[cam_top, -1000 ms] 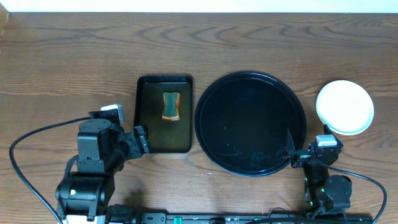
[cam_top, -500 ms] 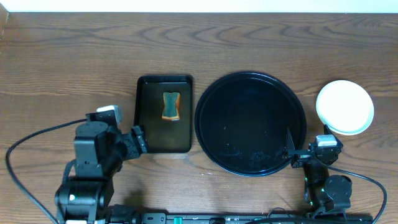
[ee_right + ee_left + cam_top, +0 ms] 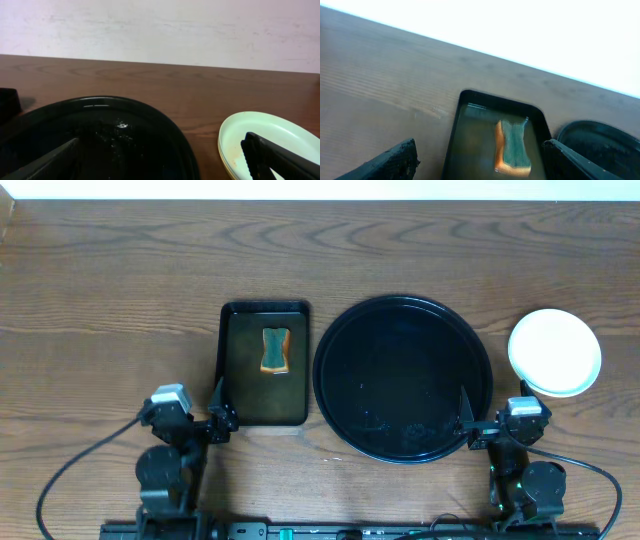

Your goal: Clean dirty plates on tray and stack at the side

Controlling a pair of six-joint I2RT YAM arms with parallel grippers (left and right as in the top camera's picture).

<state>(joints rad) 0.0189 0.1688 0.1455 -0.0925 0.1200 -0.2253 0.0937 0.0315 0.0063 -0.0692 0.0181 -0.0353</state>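
The round black tray [image 3: 402, 378] sits mid-table with no plates on it; it also shows in the right wrist view [image 3: 115, 135]. The plates [image 3: 555, 352] are stacked on the table to its right, a pale mint one on top with a yellow rim under it [image 3: 270, 145]. My left gripper [image 3: 218, 408] is open and empty at the front left corner of the rectangular tray. My right gripper [image 3: 490, 417] is open and empty at the round tray's front right rim, just in front of the stack.
A smaller rectangular black tray [image 3: 240, 395] left of the round one holds an orange and green sponge [image 3: 275, 350], also in the left wrist view [image 3: 512, 147]. Water droplets lie on the round tray's front part. Bare wooden table lies around both trays.
The left arm has tilted its gripper closer to level, the fingers staying almost in place. The right arm, tray and plates have not moved.
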